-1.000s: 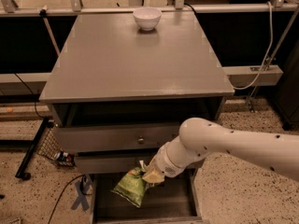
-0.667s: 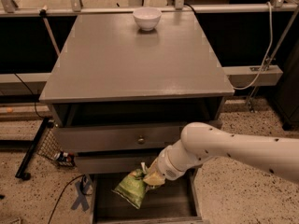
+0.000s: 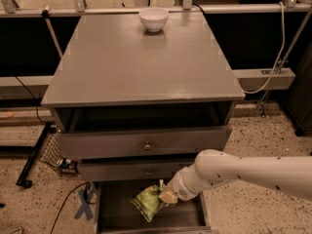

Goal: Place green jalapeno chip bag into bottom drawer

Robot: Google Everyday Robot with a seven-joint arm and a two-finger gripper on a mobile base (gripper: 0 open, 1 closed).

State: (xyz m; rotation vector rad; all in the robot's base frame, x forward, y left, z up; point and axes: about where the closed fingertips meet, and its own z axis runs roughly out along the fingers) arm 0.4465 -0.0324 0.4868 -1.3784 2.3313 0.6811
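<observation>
The green jalapeno chip bag (image 3: pixel 148 202) is a crinkled green foil bag held over the dark floor of the pulled-out bottom drawer (image 3: pixel 117 217), low in the camera view. My gripper (image 3: pixel 165 195) is at the end of the white arm reaching in from the right, and it is shut on the bag's right edge. The bag hangs tilted, low inside the drawer; I cannot tell if it touches the floor.
The grey cabinet top (image 3: pixel 146 57) carries a white bowl (image 3: pixel 153 18) at its far edge. Two wider drawer fronts with round knobs (image 3: pixel 146 146) stand slightly open above the bottom drawer. A blue tape cross (image 3: pixel 84 209) and cables lie on the speckled floor at left.
The arm and bag have sunk slightly deeper into the bottom drawer; otherwise little has moved.
</observation>
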